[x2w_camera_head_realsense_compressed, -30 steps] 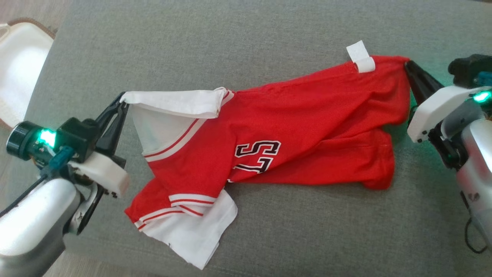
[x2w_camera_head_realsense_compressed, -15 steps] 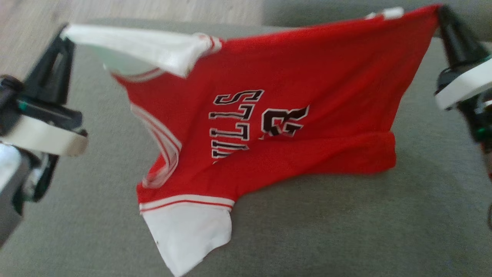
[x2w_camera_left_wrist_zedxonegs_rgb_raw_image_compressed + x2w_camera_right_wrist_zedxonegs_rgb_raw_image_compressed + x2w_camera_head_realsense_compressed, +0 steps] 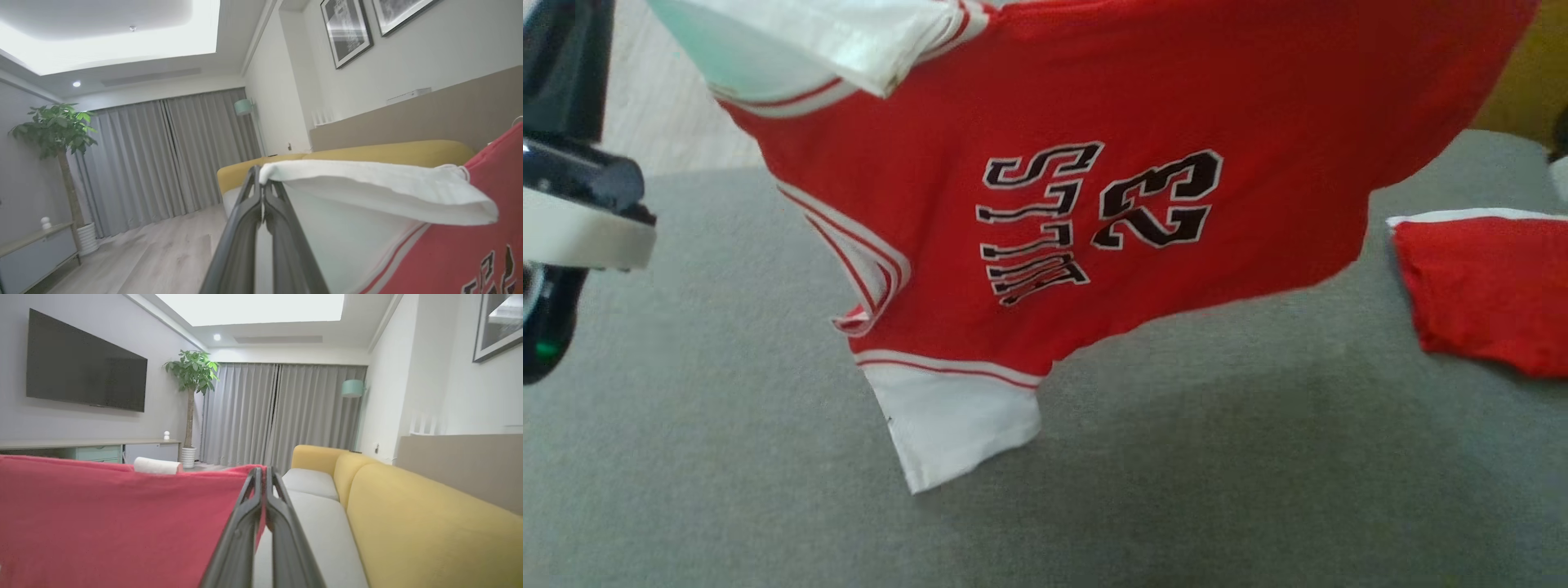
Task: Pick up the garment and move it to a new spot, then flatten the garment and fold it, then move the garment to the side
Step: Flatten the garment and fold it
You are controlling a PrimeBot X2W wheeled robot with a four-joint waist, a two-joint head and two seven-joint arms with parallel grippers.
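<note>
The garment (image 3: 1143,98), a red jersey with white sleeves, black white-edged lettering and the number 23, hangs spread out in the air across the top of the head view, from 10 o'clock to 2 o'clock. The print reads sideways. One white sleeve (image 3: 956,425) with red trim droops from the lower edge toward 7 o'clock. Its tip is low over the grey fabric surface (image 3: 1176,490), and whether it touches cannot be told.

The left claw (image 3: 261,179) is clamped on a folded white edge of the garment. In the left wrist view its two dark fingers are pressed together with the cloth pinched at the tips, and the fabric runs off toward 3 o'clock, white first, then red. In the head view the pale and black body of this claw sits at 9 o'clock.

The right claw (image 3: 263,473) is pinched tight on a red corner. In the right wrist view the cloth stretches away toward 9 o'clock in a taut sheet, with a small white tab (image 3: 157,465) standing up along its top edge.

A second red cloth (image 3: 1486,286) with a white border lies flat on the grey fabric surface at 3 o'clock in the head view, well apart from the hanging sleeve.

Farther out in the right wrist view, a yellow sofa (image 3: 408,506) runs from the centre to 4 o'clock. Grey curtains (image 3: 282,412) hang at 12 o'clock, with a potted plant (image 3: 192,371) at 11 o'clock and a dark television (image 3: 86,363) at 10 o'clock. In the left wrist view, framed pictures (image 3: 347,32) are on the wall at 1 o'clock and a wooden floor (image 3: 163,253) is at 7 o'clock.
</note>
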